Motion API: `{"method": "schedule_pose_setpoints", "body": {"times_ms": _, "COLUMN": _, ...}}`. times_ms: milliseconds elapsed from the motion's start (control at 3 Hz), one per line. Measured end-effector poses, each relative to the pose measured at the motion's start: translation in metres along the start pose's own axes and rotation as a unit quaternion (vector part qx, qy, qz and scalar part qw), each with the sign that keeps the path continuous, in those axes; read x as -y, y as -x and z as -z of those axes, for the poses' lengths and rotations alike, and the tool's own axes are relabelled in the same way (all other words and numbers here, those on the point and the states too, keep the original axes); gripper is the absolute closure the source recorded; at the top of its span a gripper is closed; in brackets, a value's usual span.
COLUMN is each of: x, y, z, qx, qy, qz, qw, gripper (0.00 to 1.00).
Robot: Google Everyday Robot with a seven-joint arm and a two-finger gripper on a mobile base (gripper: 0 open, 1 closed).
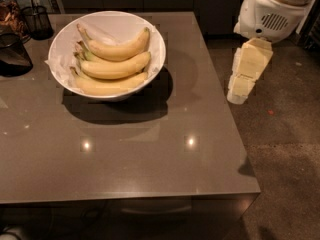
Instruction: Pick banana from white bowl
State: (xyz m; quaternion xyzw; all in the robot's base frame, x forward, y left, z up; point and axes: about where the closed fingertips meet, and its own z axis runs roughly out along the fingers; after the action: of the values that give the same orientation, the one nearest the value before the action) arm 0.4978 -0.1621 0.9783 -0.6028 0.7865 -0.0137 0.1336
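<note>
The white bowl (60, 44) stands on the far left part of the grey table. It is lined with crumpled white paper and holds three yellow bananas side by side. The top banana (120, 48) curves along the far side, the middle one (117, 68) lies below it and the third (107, 86) lies nearest the front rim. My gripper (239, 91) hangs to the right of the table, beyond its right edge, pointing down, well apart from the bowl. It holds nothing that I can see.
A dark wire-mesh cup stands at the back left of the table (150, 159). A dark object (12, 56) sits at the left edge. My white arm housing (272, 11) is at the upper right. Bare floor lies to the right.
</note>
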Motion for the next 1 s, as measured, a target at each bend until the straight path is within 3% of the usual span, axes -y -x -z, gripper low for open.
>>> {"method": "schedule_pose_setpoints", "body": {"times_ms": 333, "x": 0.003, "y": 0.032, "z": -0.019, "qx": 0.009, "qy": 0.043, "qz": 0.038, "qw": 0.9983, "gripper": 0.00}}
{"method": "schedule_pose_setpoints", "body": {"times_ms": 667, "x": 0.008, "y": 0.032, "z": -0.021, "qx": 0.024, "qy": 0.033, "qz": 0.026, "qw": 0.9988, "gripper": 0.00}}
{"method": "schedule_pose_setpoints", "body": {"times_ms": 1000, "x": 0.025, "y": 0.057, "z": -0.020, "qx": 0.053, "qy": 0.028, "qz": 0.032, "qw": 0.9977, "gripper": 0.00}}
